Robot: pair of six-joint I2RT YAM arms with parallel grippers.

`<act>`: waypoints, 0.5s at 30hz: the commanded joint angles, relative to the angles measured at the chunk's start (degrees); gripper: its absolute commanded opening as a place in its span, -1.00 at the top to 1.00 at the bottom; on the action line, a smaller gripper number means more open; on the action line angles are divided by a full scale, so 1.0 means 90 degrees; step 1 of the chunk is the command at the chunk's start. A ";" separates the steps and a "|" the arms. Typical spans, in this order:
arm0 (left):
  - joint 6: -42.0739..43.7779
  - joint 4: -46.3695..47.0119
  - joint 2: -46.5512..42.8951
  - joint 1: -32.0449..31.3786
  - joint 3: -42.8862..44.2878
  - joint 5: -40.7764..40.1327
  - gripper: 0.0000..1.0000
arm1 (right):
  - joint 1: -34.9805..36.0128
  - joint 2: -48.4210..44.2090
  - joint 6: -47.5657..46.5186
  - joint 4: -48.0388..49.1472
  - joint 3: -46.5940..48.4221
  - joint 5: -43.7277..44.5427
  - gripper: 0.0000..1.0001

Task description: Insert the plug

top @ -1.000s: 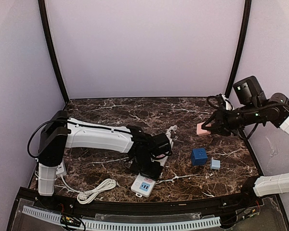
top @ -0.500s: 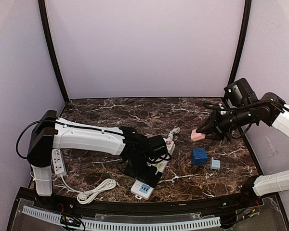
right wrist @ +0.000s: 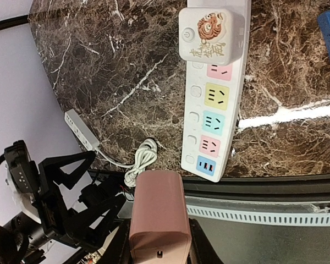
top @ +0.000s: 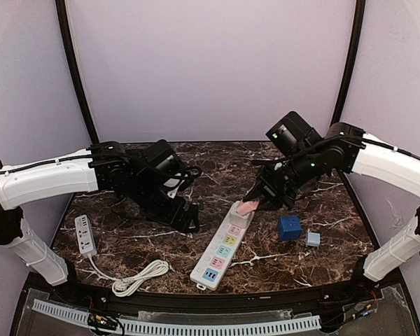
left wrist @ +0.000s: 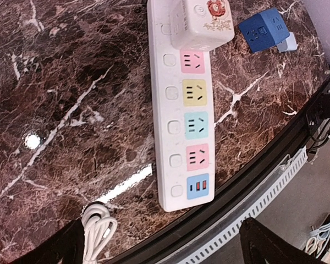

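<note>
A white power strip (top: 222,250) with coloured sockets lies at the table's front centre; it also shows in the left wrist view (left wrist: 186,121) and the right wrist view (right wrist: 215,115). A white cube adapter with a tiger picture (right wrist: 211,36) sits plugged in at its far end (left wrist: 201,25). My right gripper (top: 255,203) is shut on a pink plug (top: 247,207), held above the strip's far end; the plug fills the near part of the right wrist view (right wrist: 158,220). My left gripper (top: 184,218) is open and empty, raised left of the strip, with fingertips (left wrist: 267,242) wide apart.
A blue cube (top: 289,227) and a small light-blue adapter (top: 313,238) lie right of the strip. A small white power strip (top: 84,234) with a coiled white cable (top: 136,276) lies front left. The table's black front rim (top: 196,302) runs just past the strip's near end.
My left arm has lifted off the power strip and pulled back to the left. My right arm has carried the pink plug left, from the table's right side to over the strip's far end.
</note>
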 commanded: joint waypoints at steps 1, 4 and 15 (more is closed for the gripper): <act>0.0261 -0.0514 -0.0623 0.0217 -0.0466 -0.0234 -0.97 | 0.0206 0.0604 0.0223 0.0041 0.0432 0.0284 1.00; 0.0365 -0.0707 -0.0963 0.0336 -0.0731 -0.0424 -0.98 | 0.0332 0.1022 0.0114 -0.0146 0.0682 0.0390 1.00; 0.1018 -0.0907 -0.2028 0.1043 -0.1596 -0.1251 -0.98 | 0.0452 0.2449 -0.0227 -0.1552 0.1712 0.0541 1.00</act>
